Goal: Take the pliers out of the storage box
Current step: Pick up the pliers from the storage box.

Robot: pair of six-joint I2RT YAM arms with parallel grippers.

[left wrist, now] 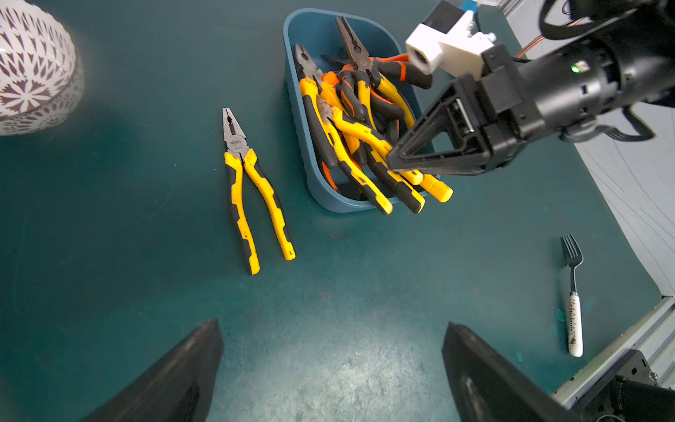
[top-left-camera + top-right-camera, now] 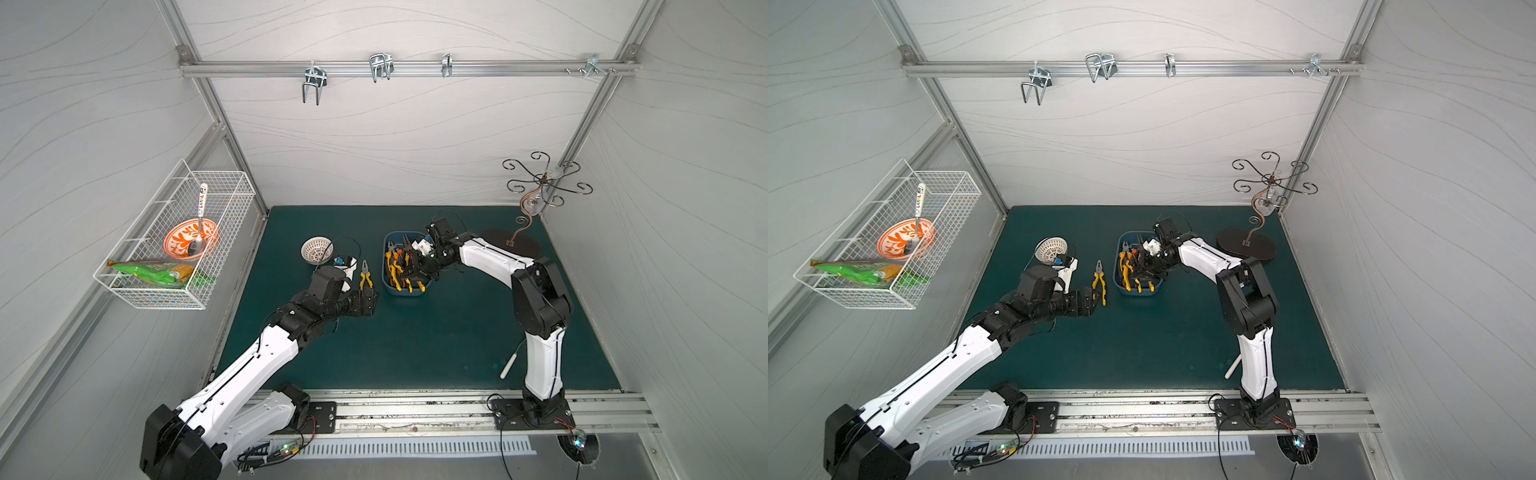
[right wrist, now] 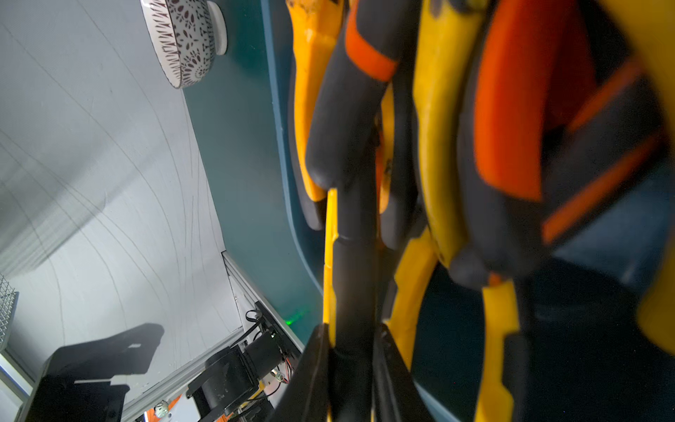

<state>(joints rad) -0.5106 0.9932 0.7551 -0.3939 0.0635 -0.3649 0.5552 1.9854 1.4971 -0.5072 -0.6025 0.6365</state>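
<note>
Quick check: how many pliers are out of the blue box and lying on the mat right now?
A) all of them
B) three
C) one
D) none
C: one pair of pliers lies on the mat beside the blue box; the other pliers are piled inside it.

Pale grey wave-lined walls [image 2: 395, 137], aluminium rail [image 2: 519, 65] with hooks [image 2: 380, 66] across far wall, white wire basket [image 2: 224, 199] on left wall, teal worktop [image 2: 415, 340]
</note>
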